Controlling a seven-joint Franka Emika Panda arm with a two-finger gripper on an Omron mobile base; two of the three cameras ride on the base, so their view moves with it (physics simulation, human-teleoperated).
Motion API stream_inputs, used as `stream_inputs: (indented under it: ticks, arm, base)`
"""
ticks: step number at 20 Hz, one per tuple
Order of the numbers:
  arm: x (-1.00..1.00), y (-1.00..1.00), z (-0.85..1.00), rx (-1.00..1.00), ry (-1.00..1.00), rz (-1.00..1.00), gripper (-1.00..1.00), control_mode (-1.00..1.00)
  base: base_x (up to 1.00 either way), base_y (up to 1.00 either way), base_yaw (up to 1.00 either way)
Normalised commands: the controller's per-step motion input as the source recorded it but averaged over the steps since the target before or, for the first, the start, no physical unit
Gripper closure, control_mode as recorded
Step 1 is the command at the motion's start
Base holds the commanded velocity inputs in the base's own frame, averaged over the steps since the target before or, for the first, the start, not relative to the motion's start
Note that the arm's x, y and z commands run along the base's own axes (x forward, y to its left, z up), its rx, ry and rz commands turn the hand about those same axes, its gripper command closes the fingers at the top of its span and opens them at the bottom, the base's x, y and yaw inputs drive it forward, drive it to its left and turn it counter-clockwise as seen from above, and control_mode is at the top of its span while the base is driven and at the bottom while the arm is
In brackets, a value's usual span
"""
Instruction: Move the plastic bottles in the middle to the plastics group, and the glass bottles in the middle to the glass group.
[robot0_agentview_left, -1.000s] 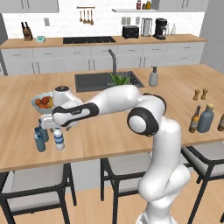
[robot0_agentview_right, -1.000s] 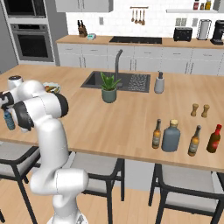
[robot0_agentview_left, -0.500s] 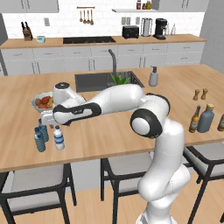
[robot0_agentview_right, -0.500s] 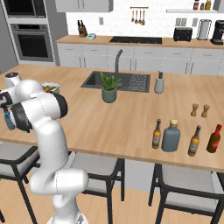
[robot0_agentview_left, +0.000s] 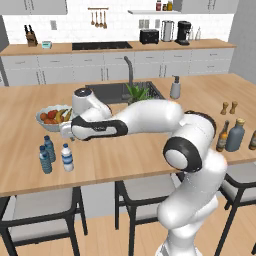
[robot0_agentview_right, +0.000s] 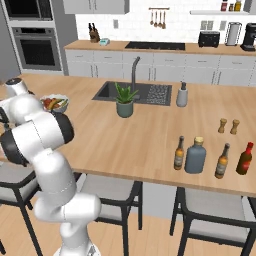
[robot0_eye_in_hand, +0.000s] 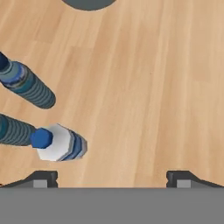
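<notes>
Above the counter (robot0_agentview_left: 125, 160), arm bent left, end effector (robot0_eye_in_hand: 111, 177) (fingers spread) pointing down

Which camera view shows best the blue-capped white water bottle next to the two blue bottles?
The left base view: the blue-capped white water bottle stands upright in full side view beside the two blue bottles. The hand view shows it from above, partly hidden by a blue cap. In the right base view I cannot make it out.

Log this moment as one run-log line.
claw: open, empty, above counter | blue-capped white bottle: standing beside the two blue-tinted bottles | grey-blue bottle, amber bottle: in the glass group
</notes>
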Motion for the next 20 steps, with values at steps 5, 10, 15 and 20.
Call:
stream_inputs:
  ticks: [5,10,15,20]
  arm:
    - [-0.49,-0.95,-0.01,0.0,-0.02,-0.08,-1.0,-1.0]
    - [-0.33,-1.0,-0.04,0.0,0.03,-0.06,-1.0,-1.0]
    - [-0.26,-1.0,0.08,0.0,0.03,0.0,-1.0,-1.0]
    - [-0.41,-0.97,0.25,0.0,0.0,0.0,-1.0,-1.0]
  base:
    - [0.0,0.0,0.0]
    - [0.0,0.0,0.0]
    - [0.0,0.0,0.0]
    - [0.0,0.0,0.0]
